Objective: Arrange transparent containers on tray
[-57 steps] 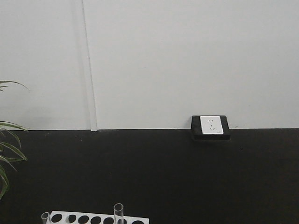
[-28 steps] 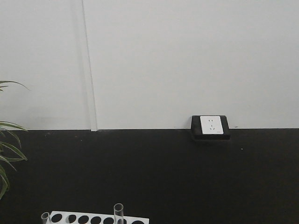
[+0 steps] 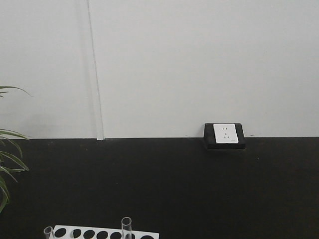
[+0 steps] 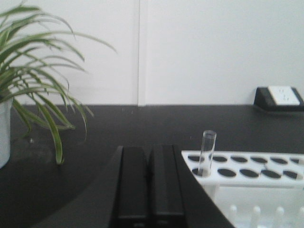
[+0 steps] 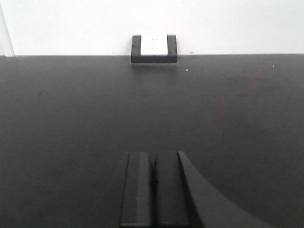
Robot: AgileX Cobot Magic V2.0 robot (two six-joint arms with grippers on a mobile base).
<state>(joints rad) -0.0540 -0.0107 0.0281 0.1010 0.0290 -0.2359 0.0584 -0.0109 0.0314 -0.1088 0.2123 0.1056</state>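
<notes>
A clear test tube [image 4: 207, 153] stands upright in a corner hole of the white holed rack [image 4: 247, 166], just right of my left gripper [image 4: 149, 149], whose black fingers are pressed together with nothing between them. In the front view two tubes show at the bottom edge, one tall [image 3: 126, 228] and one at the rack's left end [image 3: 48, 232], both in the white rack [image 3: 107, 233]. My right gripper [image 5: 153, 154] is shut and empty over bare black tabletop. The yellow tray is out of view.
A potted plant with long green leaves [image 4: 33, 80] stands left of the left gripper, and its leaves [image 3: 7, 164] reach into the front view. A black-and-white power socket block [image 3: 225, 135] sits against the white wall at the table's back edge, and this socket block [image 5: 154, 48] lies straight ahead of the right gripper.
</notes>
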